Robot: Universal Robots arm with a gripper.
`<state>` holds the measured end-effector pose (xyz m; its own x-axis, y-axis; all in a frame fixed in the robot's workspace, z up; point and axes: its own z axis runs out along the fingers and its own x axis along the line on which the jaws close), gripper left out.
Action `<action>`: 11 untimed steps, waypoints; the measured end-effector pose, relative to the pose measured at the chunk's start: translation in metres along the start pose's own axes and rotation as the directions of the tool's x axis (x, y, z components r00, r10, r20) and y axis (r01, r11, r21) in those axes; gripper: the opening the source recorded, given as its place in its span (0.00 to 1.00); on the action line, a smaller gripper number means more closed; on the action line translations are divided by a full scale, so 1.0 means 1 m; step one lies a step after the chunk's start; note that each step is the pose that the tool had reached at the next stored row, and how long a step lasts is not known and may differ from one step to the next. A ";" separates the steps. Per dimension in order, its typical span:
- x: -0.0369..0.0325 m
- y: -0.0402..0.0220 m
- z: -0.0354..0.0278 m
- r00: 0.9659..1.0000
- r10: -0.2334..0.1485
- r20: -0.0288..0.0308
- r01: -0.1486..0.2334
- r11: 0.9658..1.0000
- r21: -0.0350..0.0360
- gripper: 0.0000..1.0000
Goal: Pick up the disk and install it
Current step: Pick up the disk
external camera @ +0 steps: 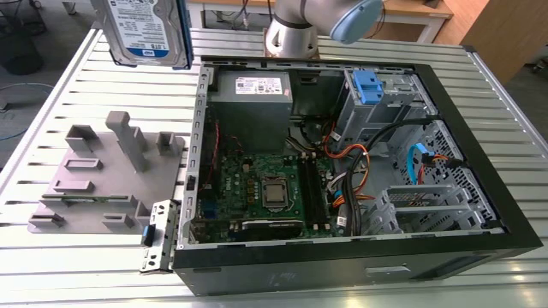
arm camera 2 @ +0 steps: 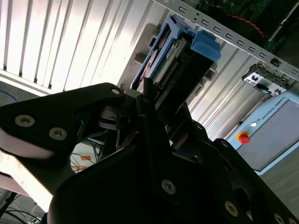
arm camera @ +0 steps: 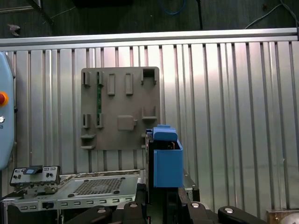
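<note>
One disk raised above the counter, jaws seemingly clenched on it, one open computer case holding one motherboard, one grey plate.

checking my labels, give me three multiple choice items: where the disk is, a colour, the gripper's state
1. Where is the disk? A held up off the table; B flat on the table; C in a person's hand.
2. The disk's plastic edge is: A red; B green; C blue.
3. The gripper is: A open; B shut on the disk; C shut, empty.
Answers: A, it hangs upright in the exterior view; C, blue edging shows in both wrist views; B, it clamps the disk's end.
</note>
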<state>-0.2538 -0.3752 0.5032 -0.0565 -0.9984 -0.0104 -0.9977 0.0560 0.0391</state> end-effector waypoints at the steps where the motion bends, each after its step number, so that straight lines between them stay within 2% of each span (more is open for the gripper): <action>1: -0.0001 -0.0020 0.0000 1.000 0.000 0.000 0.000 1.000 0.000 0.35; 11: -0.0012 -0.0214 -0.0008 1.000 0.000 0.000 0.000 1.000 0.000 0.35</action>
<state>-0.2324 -0.3752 0.5032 -0.0564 -0.9984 -0.0104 -0.9977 0.0560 0.0391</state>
